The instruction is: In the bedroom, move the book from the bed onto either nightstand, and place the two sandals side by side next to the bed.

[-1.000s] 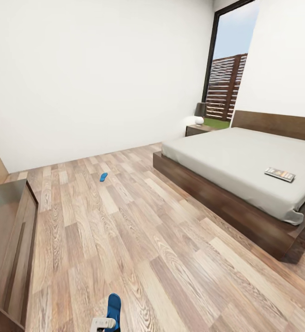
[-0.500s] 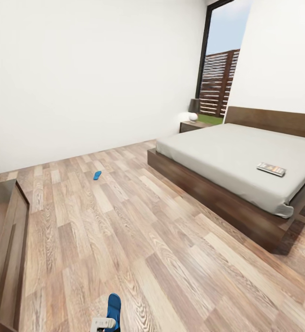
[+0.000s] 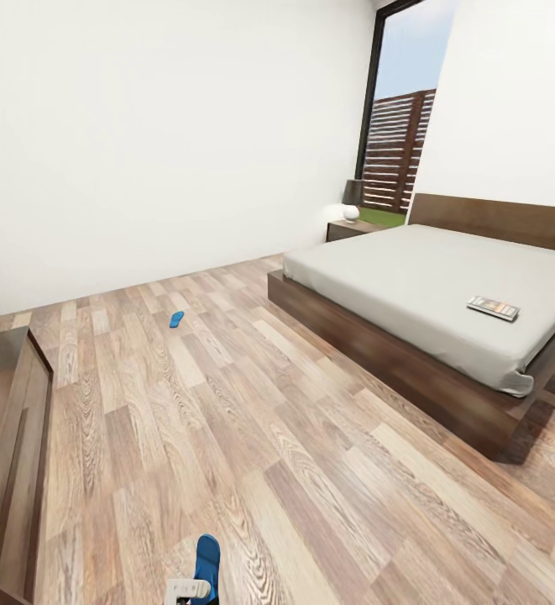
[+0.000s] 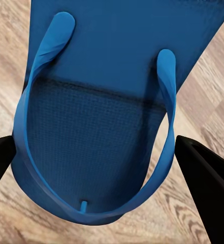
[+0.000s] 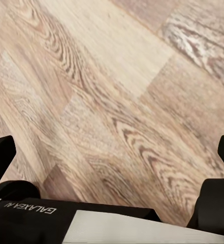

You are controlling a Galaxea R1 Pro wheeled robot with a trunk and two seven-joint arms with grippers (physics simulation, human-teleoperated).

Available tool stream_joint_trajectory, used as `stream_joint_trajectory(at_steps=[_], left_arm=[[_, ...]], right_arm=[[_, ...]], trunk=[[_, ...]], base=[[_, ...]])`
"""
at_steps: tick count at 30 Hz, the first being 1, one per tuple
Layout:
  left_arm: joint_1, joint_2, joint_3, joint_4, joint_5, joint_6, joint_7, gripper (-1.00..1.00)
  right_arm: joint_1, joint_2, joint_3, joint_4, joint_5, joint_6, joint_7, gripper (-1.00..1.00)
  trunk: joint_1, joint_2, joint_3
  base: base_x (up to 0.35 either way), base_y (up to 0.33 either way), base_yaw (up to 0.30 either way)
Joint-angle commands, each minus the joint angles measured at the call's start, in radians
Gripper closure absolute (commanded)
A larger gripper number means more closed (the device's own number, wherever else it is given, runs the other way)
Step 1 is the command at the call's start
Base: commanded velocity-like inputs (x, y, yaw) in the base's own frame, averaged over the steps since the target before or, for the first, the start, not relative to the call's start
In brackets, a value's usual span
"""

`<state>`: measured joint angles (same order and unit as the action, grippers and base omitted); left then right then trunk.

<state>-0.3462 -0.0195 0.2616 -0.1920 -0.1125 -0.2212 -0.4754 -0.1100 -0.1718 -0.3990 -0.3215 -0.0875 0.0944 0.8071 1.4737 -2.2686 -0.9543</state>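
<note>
The book (image 3: 493, 308) lies flat on the white mattress of the bed (image 3: 411, 286), near its foot end. The nightstand (image 3: 350, 229) with its lamp stands beyond the bed, by the window. One blue sandal (image 3: 176, 319) rests on the wood floor far ahead. My left gripper (image 3: 191, 588) is shut on the other sandal (image 3: 207, 561) at the lower edge of the head view. In the left wrist view that sandal (image 4: 106, 76) sits strap-side up between the black fingers (image 4: 208, 198) of the left gripper (image 4: 99, 168). My right gripper (image 5: 112, 152) is open over bare floor.
A low dark wooden dresser (image 3: 8, 454) stands at the left edge. A tall dark-framed window (image 3: 395, 126) is in the far corner. Wide plank floor (image 3: 252, 420) stretches between me and the bed's foot end.
The whole head view shifted a little between one second ago and half a second ago, so the camera moved; since then it holds still. The held sandal stays in my left gripper.
</note>
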Motion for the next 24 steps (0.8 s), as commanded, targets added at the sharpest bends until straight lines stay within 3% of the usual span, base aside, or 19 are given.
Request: stream_joint_trajectory(at_steps=[1, 7, 19, 24], left_arm=[[-0.001, 0.000, 0.008, 0.000, -0.011, -0.004, -0.003, 1.00], [-0.001, 0.000, 0.010, 0.000, -0.009, -0.004, -0.002, 1.00], [-0.001, 0.000, 0.010, 0.000, -0.007, -0.004, -0.002, 1.00], [-0.001, 0.000, 0.010, 0.000, -0.007, -0.004, -0.001, 1.00]], right_arm=[[0.000, 0.000, -0.002, 0.002, -0.009, 0.010, 0.005, -1.00], [0.000, 0.000, -0.003, 0.006, -0.009, 0.009, 0.004, -1.00], [0.000, 0.000, -0.003, 0.006, -0.011, 0.010, 0.006, -1.00], [0.000, 0.000, -0.003, 0.005, -0.011, 0.010, 0.006, -1.00]], trunk=[[0.000, 0.000, -0.001], [0.000, 0.000, -0.001], [0.000, 0.000, -0.001], [0.000, 0.000, -0.003]], base=[[0.000, 0.000, 0.000], [0.111, 0.000, 0.000], [0.313, 0.000, 0.000], [0.327, 0.000, 0.159]])
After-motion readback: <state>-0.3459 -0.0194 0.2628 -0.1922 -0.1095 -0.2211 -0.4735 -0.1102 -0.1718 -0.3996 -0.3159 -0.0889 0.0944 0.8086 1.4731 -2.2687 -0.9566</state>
